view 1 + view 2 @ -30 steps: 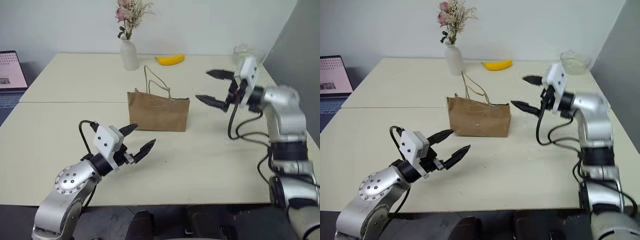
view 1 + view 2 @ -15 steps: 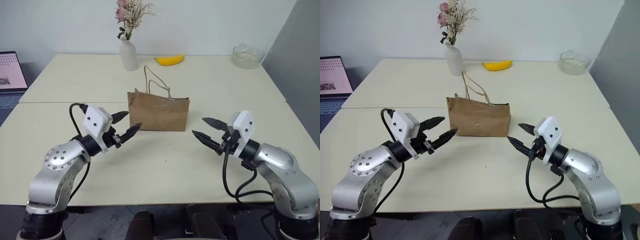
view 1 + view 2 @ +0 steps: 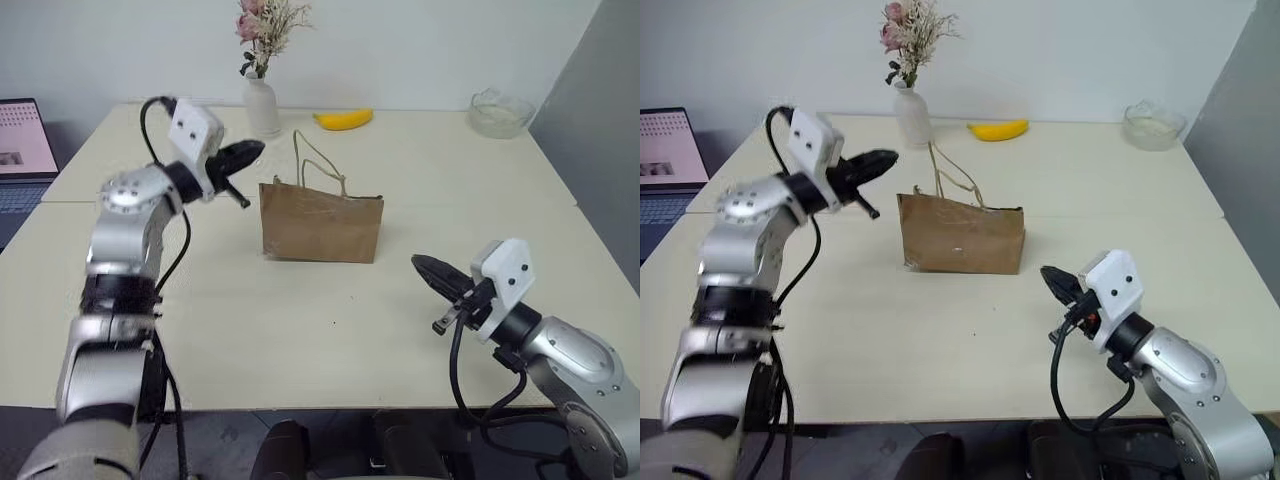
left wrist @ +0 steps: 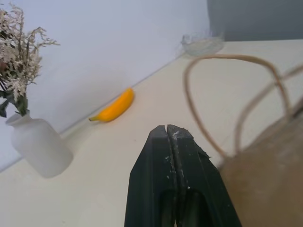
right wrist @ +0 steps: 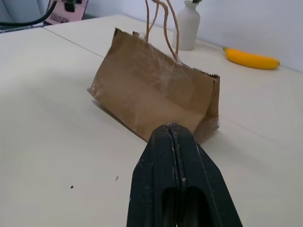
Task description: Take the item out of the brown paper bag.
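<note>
**Both jaws pressed together, bag upright at mid-bench**

The creased brown kraft paper bag (image 3: 321,226) with two thin looped tan cord handles (image 3: 318,166) stands upright on the pale cream bench (image 3: 250,330), near its middle. The top edge of the bag slopes, higher at the robot's left corner. The small rounded orange-yellow item cannot be seen; the inside of the bag is hidden from the head views.

The left gripper (image 3: 247,153) hangs in the air just to the left of the bag, above its top edge and apart from it. Its jaws are pressed together and hold nothing. In the left wrist view the shut fingers (image 4: 175,175) point past one handle loop (image 4: 222,94), which stands close beside them without touching.

The right gripper (image 3: 430,270) hangs well above the bench, to the right of the bag and nearer the robot, pointing towards it. Its jaws are also pressed together, empty, with a clear gap to the bag.

Behind the bag, a white ceramic vase (image 3: 261,108) of dried pink and cream flowers (image 3: 265,25) stands at the far side. A long curved yellow banana (image 3: 343,119) lies behind the bag, to the vase's right. A clear glass bowl (image 3: 497,111) rests far right of the bag. A laptop screen (image 3: 24,140) shows far left of it.
</note>
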`<action>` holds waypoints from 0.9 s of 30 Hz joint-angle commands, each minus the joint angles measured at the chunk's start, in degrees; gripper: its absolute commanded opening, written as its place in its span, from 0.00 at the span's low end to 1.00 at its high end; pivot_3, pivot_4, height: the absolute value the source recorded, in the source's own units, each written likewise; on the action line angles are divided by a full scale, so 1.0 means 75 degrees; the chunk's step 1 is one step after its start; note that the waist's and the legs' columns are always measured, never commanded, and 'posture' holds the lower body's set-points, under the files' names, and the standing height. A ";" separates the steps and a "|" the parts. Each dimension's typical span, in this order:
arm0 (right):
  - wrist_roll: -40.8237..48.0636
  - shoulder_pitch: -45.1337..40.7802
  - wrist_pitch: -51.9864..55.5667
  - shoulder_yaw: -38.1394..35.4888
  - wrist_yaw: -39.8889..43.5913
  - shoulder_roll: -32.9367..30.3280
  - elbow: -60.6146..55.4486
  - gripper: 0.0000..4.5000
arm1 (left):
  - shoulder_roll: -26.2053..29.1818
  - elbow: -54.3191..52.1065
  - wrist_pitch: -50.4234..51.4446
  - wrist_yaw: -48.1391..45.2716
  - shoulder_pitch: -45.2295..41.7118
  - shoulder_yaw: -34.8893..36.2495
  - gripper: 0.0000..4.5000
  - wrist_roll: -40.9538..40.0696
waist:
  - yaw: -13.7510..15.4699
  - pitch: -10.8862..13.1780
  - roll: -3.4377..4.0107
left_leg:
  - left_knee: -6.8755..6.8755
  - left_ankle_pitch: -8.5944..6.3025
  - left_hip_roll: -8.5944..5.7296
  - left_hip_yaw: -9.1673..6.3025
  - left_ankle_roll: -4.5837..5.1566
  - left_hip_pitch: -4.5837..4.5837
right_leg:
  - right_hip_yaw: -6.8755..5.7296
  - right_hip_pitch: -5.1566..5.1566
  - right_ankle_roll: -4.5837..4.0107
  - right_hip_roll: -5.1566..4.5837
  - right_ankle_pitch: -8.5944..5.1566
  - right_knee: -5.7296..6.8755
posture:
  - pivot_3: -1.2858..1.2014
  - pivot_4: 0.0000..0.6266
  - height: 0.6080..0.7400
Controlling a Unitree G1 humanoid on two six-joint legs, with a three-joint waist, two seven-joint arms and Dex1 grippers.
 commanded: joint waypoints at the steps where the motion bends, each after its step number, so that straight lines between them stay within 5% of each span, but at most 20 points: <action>1: 0.0297 0.0013 0.0150 0.0002 -0.0236 -0.0042 -0.0651 0.00 | -0.0234 0.2250 -0.1403 -0.0397 -0.1088 -0.0421 0.00 0.0813 | -0.0009 0.0000 0.0000 | 0.0000 -0.0001 0.0000 0.0004 0.0001 -0.0002 | 0.0002 -0.0001 0.0002 0.0000 -0.0001 -0.0001 | 0.52 0.24 1.00; 6: 0.0538 0.0190 0.0117 -0.0005 -0.0503 -0.0267 -0.0690 0.00 | -0.0508 0.4465 -0.2340 -0.0401 -0.2180 -0.0829 0.00 0.1717 | -0.0050 0.0002 -0.0005 | 0.0001 -0.0001 0.0003 0.0010 0.0003 -0.0048 | 0.0001 -0.0032 0.0007 0.0002 -0.0003 -0.0009 | 0.52 0.24 1.00; 9: 0.0724 0.0340 -0.0002 -0.0113 -0.0682 -0.0468 -0.0690 0.11 | -0.0566 0.4946 -0.2594 -0.0759 -0.2431 -0.1040 0.00 0.2113 | -0.0034 0.0003 -0.0006 | 0.0001 -0.0001 0.0007 0.0008 0.0003 -0.0074 | -0.0007 -0.0055 0.0009 0.0002 -0.0004 -0.0010 | 0.52 0.24 1.00; 12: 0.0916 0.0508 -0.0163 -0.0097 -0.0826 -0.0752 -0.0690 0.34 | -0.0578 0.5135 -0.2612 -0.1315 -0.2595 -0.1070 0.00 0.2292 | -0.0028 0.0003 -0.0007 | 0.0007 -0.0001 0.0002 0.0008 0.0002 -0.0096 | -0.0010 -0.0074 0.0010 0.0002 -0.0005 -0.0004 | 0.52 0.24 1.00; 14: 0.1116 0.0622 -0.0265 -0.0039 -0.0891 -0.0980 -0.0690 0.34 | -0.0575 0.5152 -0.2579 -0.1873 -0.2660 -0.1041 0.00 0.2311 | -0.0029 0.0002 -0.0008 | 0.0010 -0.0001 0.0000 0.0009 0.0002 -0.0097 | -0.0010 -0.0074 0.0011 0.0001 -0.0005 -0.0004 | 0.52 0.24 1.00; 23: 0.2290 0.1182 -0.0838 0.0031 -0.1035 -0.2017 -0.0690 0.34 | -0.0355 0.4307 -0.1942 -0.4620 -0.2415 -0.1071 0.00 0.2136 | -0.0033 0.0002 -0.0012 | 0.0017 0.0000 0.0000 0.0007 0.0004 -0.0094 | -0.0008 -0.0073 0.0011 0.0005 -0.0004 0.0010 | 0.52 0.24 1.00; 27: 0.2629 0.1241 -0.0858 -0.0130 -0.0962 -0.2302 -0.0690 0.34 | -0.0021 0.2113 -0.0662 -0.5610 -0.1331 -0.1217 0.00 0.1855 | -0.0066 0.0001 -0.0011 | 0.0017 0.0000 0.0005 0.0014 0.0004 -0.0085 | 0.0010 -0.0073 0.0011 0.0004 -0.0004 0.0017 | 0.52 0.24 1.00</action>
